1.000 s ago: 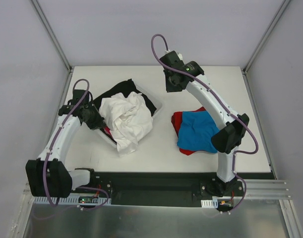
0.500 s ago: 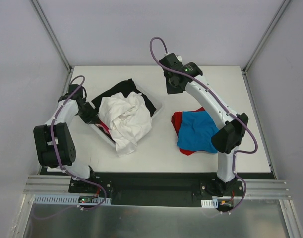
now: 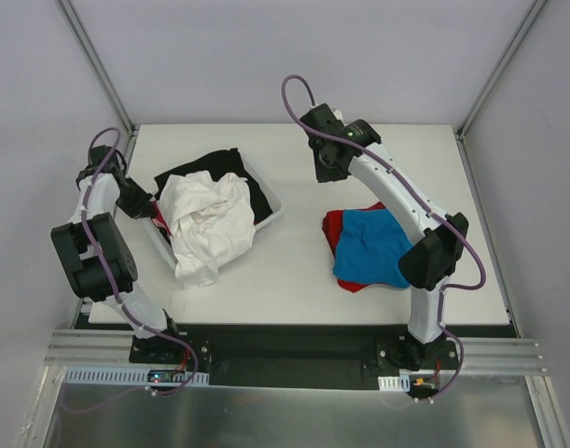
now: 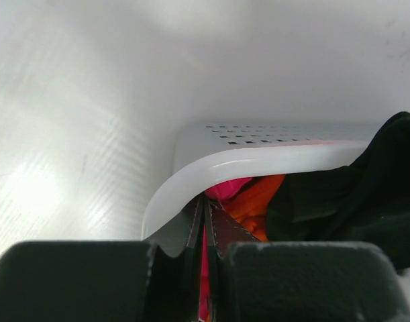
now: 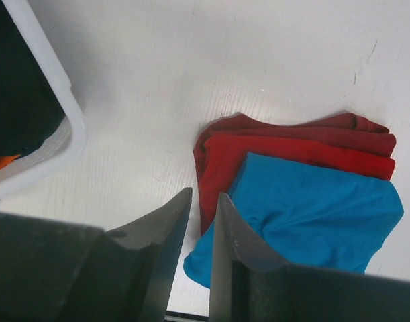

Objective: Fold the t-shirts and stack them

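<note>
Blue t-shirt [image 3: 373, 245] lies folded on top of a red t-shirt [image 3: 333, 229], making a small stack on the table [image 3: 294, 280] on the right side. The other shirts are in the white basket [image 4: 258, 157] on the left. A big white t-shirt [image 3: 205, 219] is heaped on top and spills over the near edge. A black t-shirt [image 3: 224, 173] hangs over the far edge, and an orange t-shirt [image 4: 258, 201] sits down inside. The left claw [image 4: 205, 218] is pinched tight just inside the rim of the basket at its left side. The right claw [image 5: 203, 196] hangs in the air between the basket and the stack. Its fingers are almost together and it holds nothing. I think the job is partly done, with the shirts in the basket yet to be folded. The step now looks like getting the basket into a good spot. Next, a claw would need to open, go down to the white t-shirt, pull it out and spread it flat on the bare table.
</note>
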Controlling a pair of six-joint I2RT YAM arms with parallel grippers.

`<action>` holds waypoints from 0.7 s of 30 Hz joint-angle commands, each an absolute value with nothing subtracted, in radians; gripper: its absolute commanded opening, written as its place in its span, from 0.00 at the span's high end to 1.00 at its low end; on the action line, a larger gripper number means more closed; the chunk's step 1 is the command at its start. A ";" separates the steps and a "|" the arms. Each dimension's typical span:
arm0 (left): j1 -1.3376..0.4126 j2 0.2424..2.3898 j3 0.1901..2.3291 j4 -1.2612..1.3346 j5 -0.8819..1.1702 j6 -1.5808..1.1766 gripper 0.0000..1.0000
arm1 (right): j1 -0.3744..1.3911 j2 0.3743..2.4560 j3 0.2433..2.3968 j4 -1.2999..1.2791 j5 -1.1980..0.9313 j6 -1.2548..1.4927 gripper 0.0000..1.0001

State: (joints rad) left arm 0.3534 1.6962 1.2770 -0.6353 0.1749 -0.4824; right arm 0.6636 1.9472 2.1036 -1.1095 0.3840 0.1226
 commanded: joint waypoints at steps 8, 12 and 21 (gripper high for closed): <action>0.414 1.599 1.344 -0.672 0.059 -0.475 1.00 | 0.667 1.904 2.115 -1.138 0.316 0.120 0.99; 0.413 1.479 1.388 -0.687 0.070 -0.491 0.84 | 0.669 1.917 2.121 -1.135 0.287 0.126 0.97; 0.233 1.283 1.362 -0.764 0.069 -0.499 0.42 | 0.680 1.933 2.126 -1.131 0.242 0.129 0.99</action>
State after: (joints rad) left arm 0.3275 1.3552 1.4094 -0.6991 0.0624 -0.4984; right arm 0.6662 1.9476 2.1036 -1.1149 0.2707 0.1196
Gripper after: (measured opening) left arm 0.693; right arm 0.020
